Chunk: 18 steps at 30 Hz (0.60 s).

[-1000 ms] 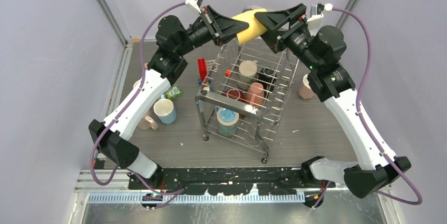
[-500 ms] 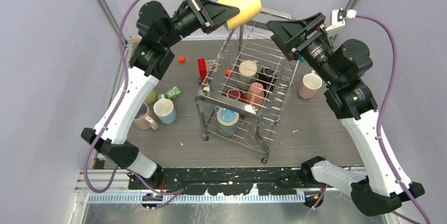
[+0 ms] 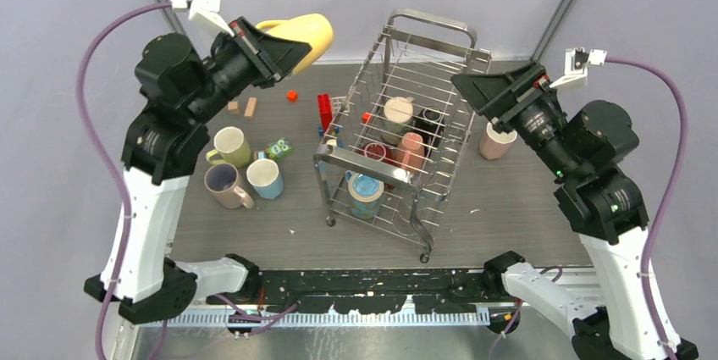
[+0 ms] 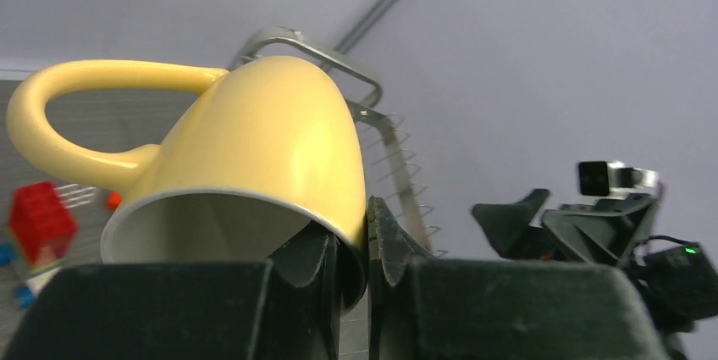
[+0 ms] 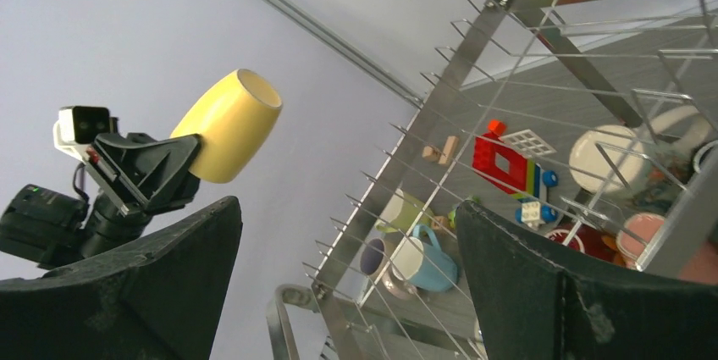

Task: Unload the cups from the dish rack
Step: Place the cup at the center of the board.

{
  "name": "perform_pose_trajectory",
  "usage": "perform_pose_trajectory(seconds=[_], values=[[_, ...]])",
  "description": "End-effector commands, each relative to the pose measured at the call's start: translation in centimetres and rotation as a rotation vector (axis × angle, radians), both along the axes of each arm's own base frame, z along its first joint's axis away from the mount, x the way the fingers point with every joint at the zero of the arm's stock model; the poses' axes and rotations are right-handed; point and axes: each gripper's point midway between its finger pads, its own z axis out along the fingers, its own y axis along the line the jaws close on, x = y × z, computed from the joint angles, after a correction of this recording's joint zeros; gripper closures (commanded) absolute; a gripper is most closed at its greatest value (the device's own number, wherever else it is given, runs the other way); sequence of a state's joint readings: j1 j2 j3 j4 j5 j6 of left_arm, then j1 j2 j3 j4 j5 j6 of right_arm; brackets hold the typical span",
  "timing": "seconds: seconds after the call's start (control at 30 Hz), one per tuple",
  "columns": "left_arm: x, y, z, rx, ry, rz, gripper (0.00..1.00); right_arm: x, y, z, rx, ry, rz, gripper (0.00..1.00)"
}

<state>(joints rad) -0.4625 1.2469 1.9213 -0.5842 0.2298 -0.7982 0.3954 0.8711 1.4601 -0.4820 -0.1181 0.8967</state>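
- The left pincer [image 3: 292,45] is clamped on the rim of a yellow mug [image 3: 306,31], one finger inside the mouth and one outside. It holds the mug in the air, up and to the left of the rack [image 3: 364,165], well apart from its wires.
- The mug lies tilted, with its handle out to the left in the left wrist view.
- The right pincer [image 3: 466,85] carries nothing. Its fingers stand wide apart, and it hangs just to the right of the rack's far end.
- Four mugs stand on the table outside the rack. Three are grouped to the left of it: an olive-yellow one [image 3: 229,146], a dusky pink one [image 3: 224,184] and a light blue one [image 3: 264,178]. To the right of it is a pale pink one [image 3: 497,140], partly hidden by the right arm.
- Five mugs sit inside the rack: a cream one [image 3: 398,110], a black one [image 3: 430,116], a pink one [image 3: 411,150], a dark red one [image 3: 375,152] and a blue-and-tan one [image 3: 366,191] at the near end.
- Toy blocks, among them a red one [image 3: 325,110], lie to the left of the rack and are no part of the job.
- By this count the unloading is about halfway. The yellow mug needs setting down, probably beside the three on the left, and then the five inside need lifting out.
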Motion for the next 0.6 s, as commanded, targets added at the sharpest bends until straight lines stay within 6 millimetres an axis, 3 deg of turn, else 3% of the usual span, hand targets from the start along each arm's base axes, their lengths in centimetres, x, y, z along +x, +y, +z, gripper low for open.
perform_pose_trajectory(seconds=[0.0, 0.2, 0.57], values=[[-0.5, 5.2, 0.1, 0.138, -0.076, 0.238, 1.0, -1.5, -1.5, -1.0, -0.083, -0.004, -0.043, 0.0], [1.1, 7.9, -4.7, 0.296, 0.038, 0.382, 1.0, -2.9, -2.9, -2.1, -0.128, 0.012, -0.083, 0.0], [6.3, 9.1, -13.9, 0.529, 0.262, 0.431, 1.0, -5.6, -4.8, -4.2, -0.156, 0.038, -0.118, 0.0]])
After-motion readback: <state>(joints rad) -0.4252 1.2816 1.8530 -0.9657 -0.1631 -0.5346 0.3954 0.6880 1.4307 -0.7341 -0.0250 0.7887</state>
